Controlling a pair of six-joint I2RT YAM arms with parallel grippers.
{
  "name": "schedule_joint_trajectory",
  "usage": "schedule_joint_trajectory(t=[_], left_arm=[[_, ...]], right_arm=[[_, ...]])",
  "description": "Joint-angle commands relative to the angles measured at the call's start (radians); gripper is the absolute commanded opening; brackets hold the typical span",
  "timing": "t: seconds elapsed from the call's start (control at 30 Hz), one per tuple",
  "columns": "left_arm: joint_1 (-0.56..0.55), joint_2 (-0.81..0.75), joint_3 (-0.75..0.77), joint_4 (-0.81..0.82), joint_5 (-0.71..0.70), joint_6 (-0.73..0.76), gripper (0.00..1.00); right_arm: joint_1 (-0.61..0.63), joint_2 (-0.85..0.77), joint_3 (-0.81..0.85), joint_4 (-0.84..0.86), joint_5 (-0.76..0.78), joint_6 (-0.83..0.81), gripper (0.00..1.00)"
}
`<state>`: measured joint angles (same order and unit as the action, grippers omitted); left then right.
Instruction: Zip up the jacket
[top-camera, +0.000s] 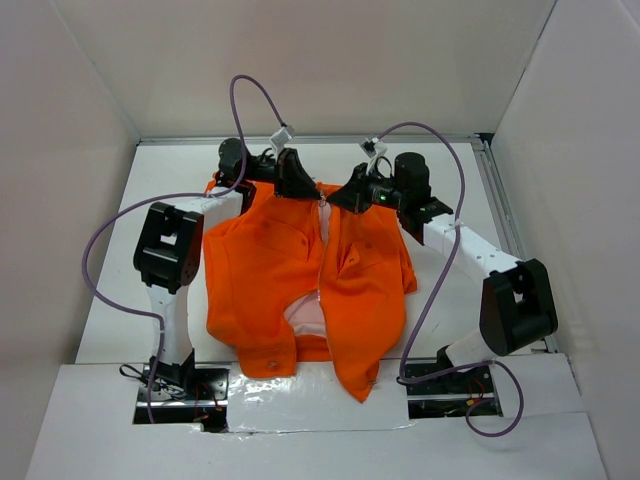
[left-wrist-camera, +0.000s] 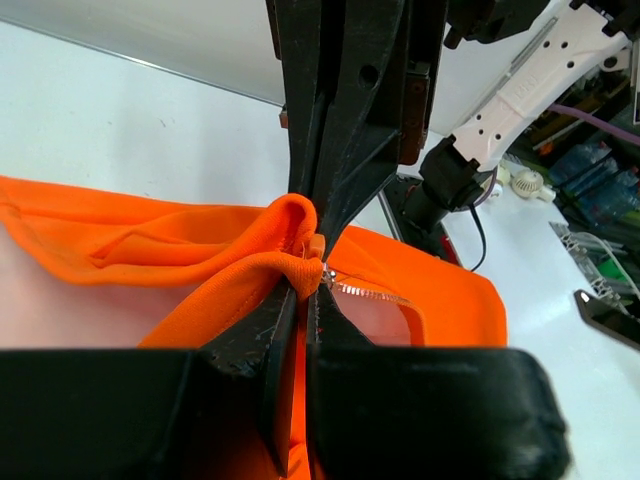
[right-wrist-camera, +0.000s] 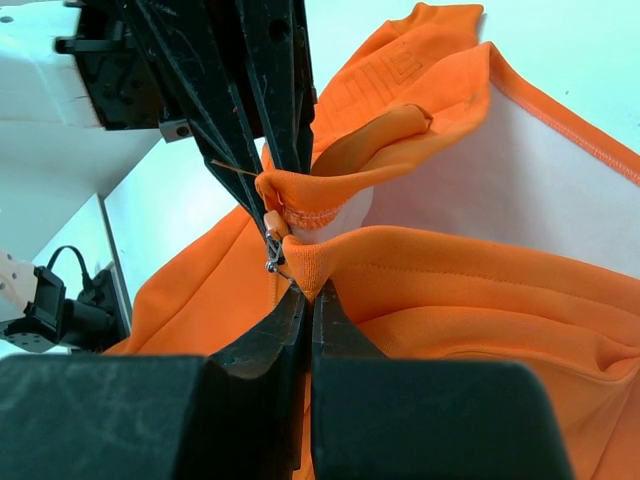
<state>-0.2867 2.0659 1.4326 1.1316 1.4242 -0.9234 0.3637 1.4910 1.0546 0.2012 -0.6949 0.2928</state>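
Orange and long-sleeved, the jacket (top-camera: 265, 270) lies front-up in the middle of the white counter (top-camera: 175, 170), with its collar toward the far edge and its hem toward the arm bases. Its two front panels run side by side from the collar down and part near the hem, where a patch of pale lining (top-camera: 305, 315) shows between them. Both arms reach over the garment to its collar end. The left gripper (top-camera: 292, 185) sits at the top of the left panel and the right gripper (top-camera: 348, 197) just beside it at the top of the right panel. In the left wrist view the jaws are pressed together on a bunched fold of orange cloth at the panel edge, and a short run of light zipper teeth (left-wrist-camera: 365, 290) trails off just past the pinch. In the right wrist view the jaws are likewise closed on a rolled fabric edge, with the small metal zipper pull (right-wrist-camera: 272, 250) right at the fingertips; whether they touch the pull itself cannot be told.
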Motion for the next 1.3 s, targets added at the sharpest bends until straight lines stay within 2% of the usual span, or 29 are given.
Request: schedule_joint_trajectory(t=[0.0, 0.3, 0.4, 0.57, 0.73, 0.87, 1.27], left_arm=[[-0.020, -0.104, -0.027, -0.099, -0.045, 0.176, 0.00], [-0.019, -0.104, -0.086, -0.044, -0.039, 0.118, 0.00], [-0.023, -0.104, -0.101, -0.038, -0.050, 0.113, 0.00], [-0.022, -0.093, -0.098, -0.033, -0.087, 0.077, 0.00], [-0.012, -0.064, -0.054, 0.065, -0.102, -0.020, 0.00], [-0.009, -0.052, -0.017, 0.051, -0.100, -0.022, 0.00], [-0.011, -0.070, -0.067, 0.065, -0.114, -0.045, 0.00]], right_arm=[[0.012, -0.020, 0.051, 0.070, -0.023, 0.025, 0.00], [-0.016, -0.008, 0.042, 0.204, -0.018, 0.161, 0.00], [-0.022, 0.009, 0.036, 0.259, -0.064, 0.206, 0.00], [-0.020, 0.000, 0.015, 0.281, -0.136, 0.187, 0.00], [-0.022, 0.009, 0.025, 0.233, -0.175, 0.154, 0.00], [-0.025, 0.005, 0.015, 0.245, -0.176, 0.161, 0.00], [-0.046, -0.003, -0.034, 0.431, -0.215, 0.270, 0.00]])
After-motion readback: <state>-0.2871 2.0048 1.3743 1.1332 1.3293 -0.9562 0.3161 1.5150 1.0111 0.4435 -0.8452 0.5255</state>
